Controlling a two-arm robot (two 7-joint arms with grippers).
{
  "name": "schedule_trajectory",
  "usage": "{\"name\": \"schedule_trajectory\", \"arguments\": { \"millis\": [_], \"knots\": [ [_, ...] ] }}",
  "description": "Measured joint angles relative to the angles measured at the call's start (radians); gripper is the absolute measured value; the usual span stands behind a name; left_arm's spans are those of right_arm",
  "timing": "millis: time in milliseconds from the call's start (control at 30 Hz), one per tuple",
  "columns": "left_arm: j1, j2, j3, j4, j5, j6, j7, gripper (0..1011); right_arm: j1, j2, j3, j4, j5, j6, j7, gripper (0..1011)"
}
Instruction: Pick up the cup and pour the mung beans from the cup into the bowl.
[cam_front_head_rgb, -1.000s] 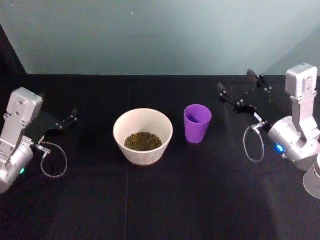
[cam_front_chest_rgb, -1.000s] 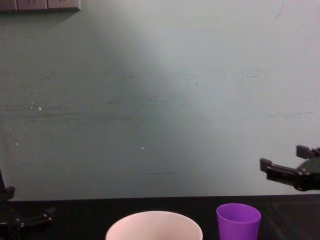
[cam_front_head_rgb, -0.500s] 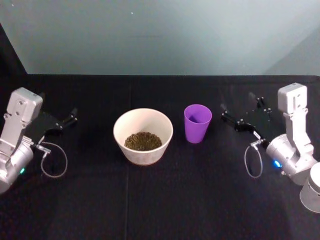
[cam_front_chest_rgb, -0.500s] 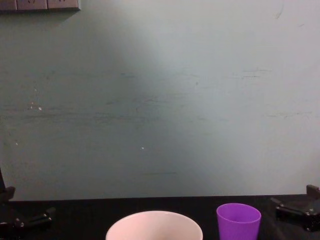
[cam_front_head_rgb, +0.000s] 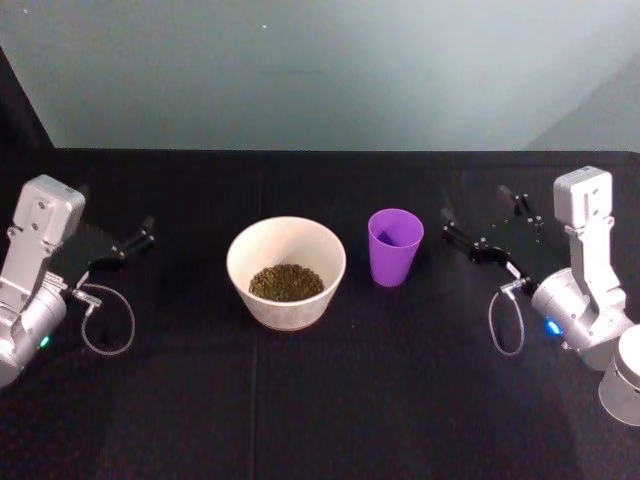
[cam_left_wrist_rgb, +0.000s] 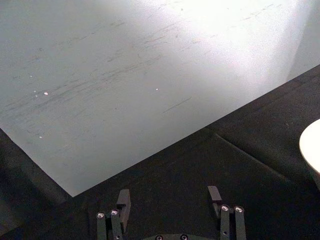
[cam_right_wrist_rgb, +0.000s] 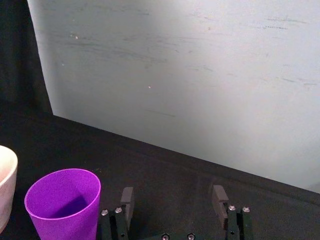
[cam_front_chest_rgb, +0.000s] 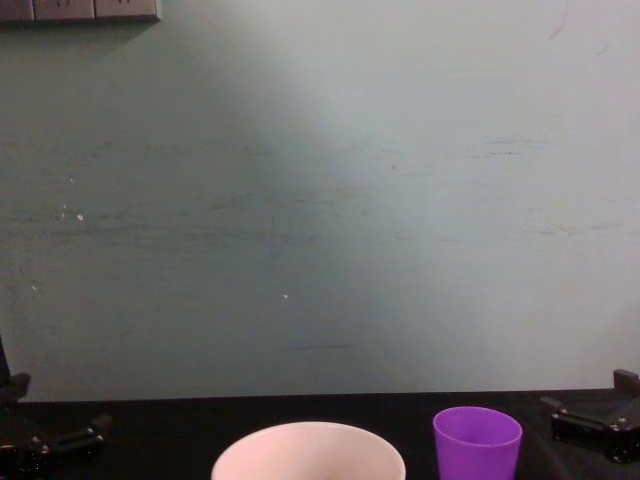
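The cup (cam_front_head_rgb: 395, 246) stands upright on the black table (cam_front_head_rgb: 320, 400), just right of the bowl (cam_front_head_rgb: 286, 271) and apart from it, with a narrow strip of cloth between them. Looking down into the cup, I see only purple wall and shadow; whether any beans lie at its bottom I cannot tell. From the right wrist view the cup (cam_right_wrist_rgb: 63, 202) again shows a plain purple inside, with the bowl's rim (cam_right_wrist_rgb: 7, 185) at its side.

The bowl sits near the table's middle, much wider than the cup, and holds a low heap of greenish-brown mung beans (cam_front_head_rgb: 285, 282) covering its floor, well below the rim. In the chest view only the tops of the bowl (cam_front_chest_rgb: 308, 455) and the cup (cam_front_chest_rgb: 477, 440) rise into sight against the black cloth, below the pale green wall (cam_front_chest_rgb: 320, 200).

The right gripper (cam_front_head_rgb: 478, 222) hangs to the right of the cup, near it but not touching, its fingers spread wide with nothing between them; the right wrist view shows the same wide, empty gap (cam_right_wrist_rgb: 174, 200), with the cup off to one side of it.

The left gripper (cam_front_head_rgb: 135, 240) is parked far to the left of the bowl, well apart from it, its fingers also standing wide and empty (cam_left_wrist_rgb: 170, 200).
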Motion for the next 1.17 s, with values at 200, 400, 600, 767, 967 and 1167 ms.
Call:
{"name": "schedule_trajectory", "arguments": {
  "millis": [200, 400, 600, 767, 967, 1167],
  "knots": [
    [0.000, 0.000, 0.000, 0.000, 0.000, 0.000, 0.000, 1000, 0.001, 0.001, -0.001, 0.000, 0.001, -0.001, 0.002, 1003],
    [0.000, 0.000, 0.000, 0.000, 0.000, 0.000, 0.000, 1000, 0.001, 0.001, -0.001, 0.001, 0.002, -0.002, 0.003, 1003],
    [0.000, 0.000, 0.000, 0.000, 0.000, 0.000, 0.000, 1000, 0.002, 0.001, -0.001, 0.001, 0.003, -0.002, 0.004, 1003],
    [0.000, 0.000, 0.000, 0.000, 0.000, 0.000, 0.000, 1000, 0.002, 0.001, -0.001, 0.002, 0.003, -0.002, 0.005, 1003],
    [0.000, 0.000, 0.000, 0.000, 0.000, 0.000, 0.000, 1000, 0.002, 0.001, -0.001, 0.002, 0.004, -0.002, 0.005, 1003],
    [0.000, 0.000, 0.000, 0.000, 0.000, 0.000, 0.000, 1000, 0.002, 0.001, -0.001, 0.002, 0.004, -0.002, 0.006, 1003]
  ]
}}
